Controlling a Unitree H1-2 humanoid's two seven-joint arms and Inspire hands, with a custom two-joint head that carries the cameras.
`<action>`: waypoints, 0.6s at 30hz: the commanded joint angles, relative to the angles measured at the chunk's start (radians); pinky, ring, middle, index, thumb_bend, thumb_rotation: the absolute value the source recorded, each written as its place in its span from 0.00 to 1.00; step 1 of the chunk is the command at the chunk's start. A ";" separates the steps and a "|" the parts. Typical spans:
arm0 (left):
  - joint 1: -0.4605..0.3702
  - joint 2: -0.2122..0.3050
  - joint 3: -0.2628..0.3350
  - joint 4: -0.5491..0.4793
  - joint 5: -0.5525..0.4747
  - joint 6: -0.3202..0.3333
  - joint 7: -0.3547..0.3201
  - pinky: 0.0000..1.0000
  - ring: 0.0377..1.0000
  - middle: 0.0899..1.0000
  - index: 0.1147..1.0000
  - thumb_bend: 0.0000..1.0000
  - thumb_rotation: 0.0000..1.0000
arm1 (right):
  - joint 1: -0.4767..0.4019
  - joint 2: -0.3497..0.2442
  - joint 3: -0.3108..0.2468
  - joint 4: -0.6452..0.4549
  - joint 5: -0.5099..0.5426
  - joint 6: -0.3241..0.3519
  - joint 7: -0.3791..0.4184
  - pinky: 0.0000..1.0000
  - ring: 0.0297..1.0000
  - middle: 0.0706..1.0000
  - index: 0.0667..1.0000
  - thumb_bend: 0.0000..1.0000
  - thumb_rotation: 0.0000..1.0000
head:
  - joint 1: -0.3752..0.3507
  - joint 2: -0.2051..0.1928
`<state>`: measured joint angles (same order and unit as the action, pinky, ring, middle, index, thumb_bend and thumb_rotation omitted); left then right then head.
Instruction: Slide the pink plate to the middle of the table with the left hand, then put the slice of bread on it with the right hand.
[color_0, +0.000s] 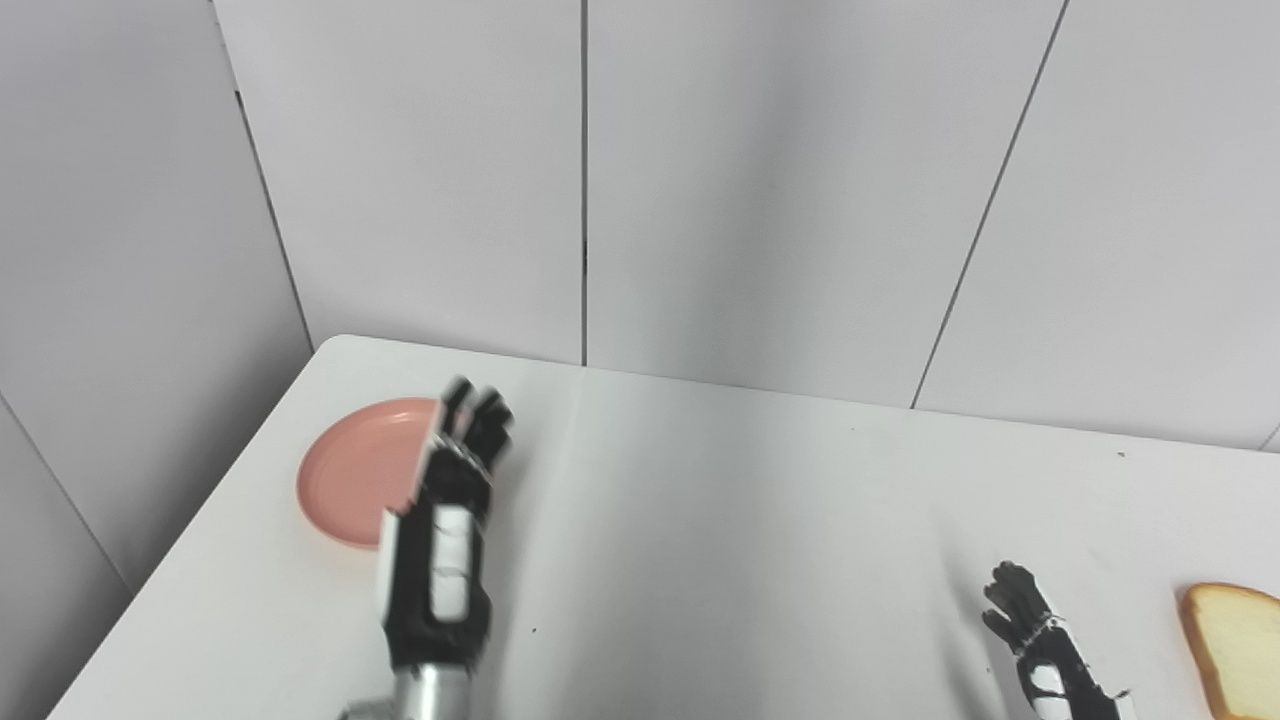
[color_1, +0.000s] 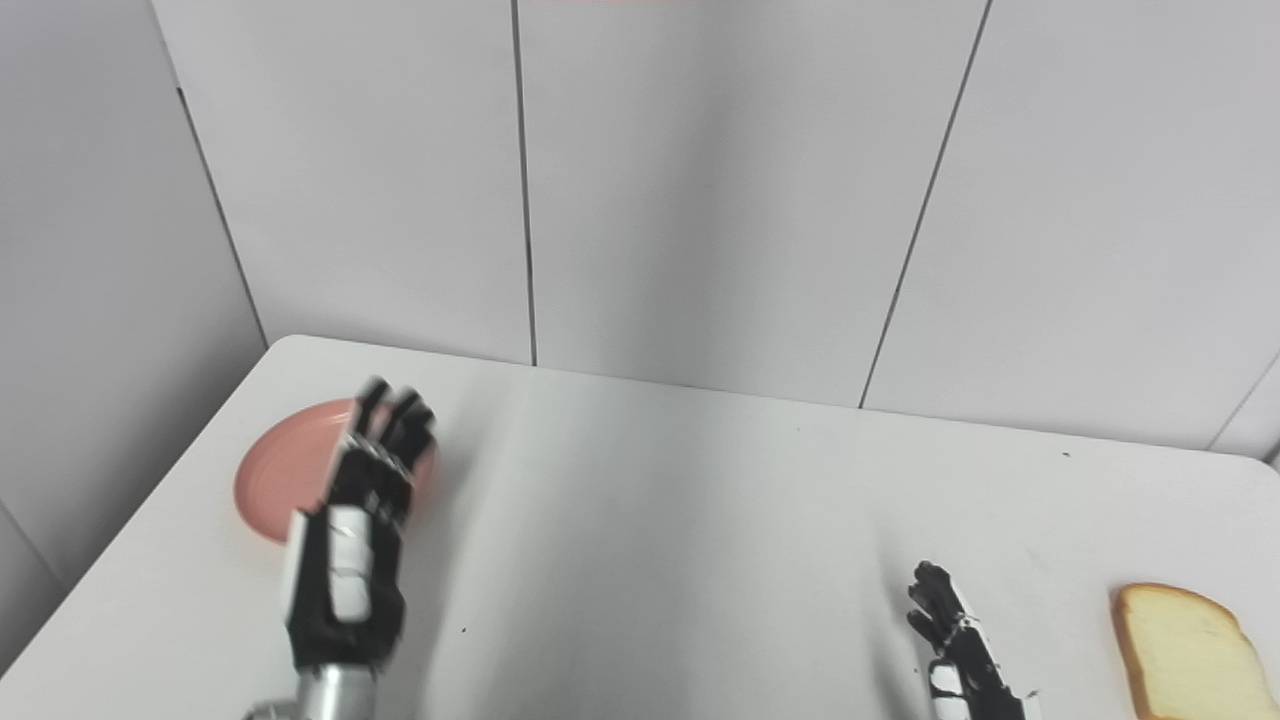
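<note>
A pink plate (color_0: 350, 475) lies on the white table (color_0: 700, 520) near its far left corner; it also shows in the right eye view (color_1: 280, 470). My left hand (color_0: 445, 520) is raised above the plate's right edge, fingers extended and apart, holding nothing, and it hides part of the plate. It also shows in the right eye view (color_1: 355, 530). A slice of bread (color_0: 1238, 645) lies flat at the right edge of the table. My right hand (color_0: 1040, 645) rests low near the front edge, left of the bread and apart from it, fingers loosely apart and empty.
Grey wall panels stand behind the table and along its left side. The table's left edge runs close beside the plate. The bread (color_1: 1185, 650) sits near the table's right edge.
</note>
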<state>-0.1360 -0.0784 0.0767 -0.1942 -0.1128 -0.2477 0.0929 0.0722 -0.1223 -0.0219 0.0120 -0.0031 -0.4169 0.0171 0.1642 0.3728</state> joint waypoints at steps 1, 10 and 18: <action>-0.068 0.045 0.033 -0.010 -0.025 0.035 0.000 0.90 0.87 0.85 0.79 0.90 0.90 | 0.024 0.006 0.000 0.097 -0.024 -0.045 -0.009 0.87 0.88 0.89 0.86 0.70 1.00 | 0.000 0.000; -0.274 0.224 0.141 0.034 -0.012 0.120 0.003 0.83 0.80 0.76 0.73 0.90 0.89 | 0.028 0.010 0.001 0.088 -0.036 -0.045 -0.009 0.85 0.87 0.88 0.85 0.71 1.00 | 0.003 0.002; -0.368 0.411 0.226 0.247 -0.066 0.119 -0.043 0.84 0.82 0.80 0.77 0.95 0.89 | 0.036 0.015 0.001 0.069 -0.028 -0.029 -0.007 0.85 0.87 0.87 0.85 0.68 1.00 | 0.007 0.008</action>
<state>-0.4552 0.3051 0.2955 0.0475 -0.1632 -0.1015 0.0649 0.0727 -0.1169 -0.0234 0.0117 -0.0341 -0.4210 0.0115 0.1703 0.3804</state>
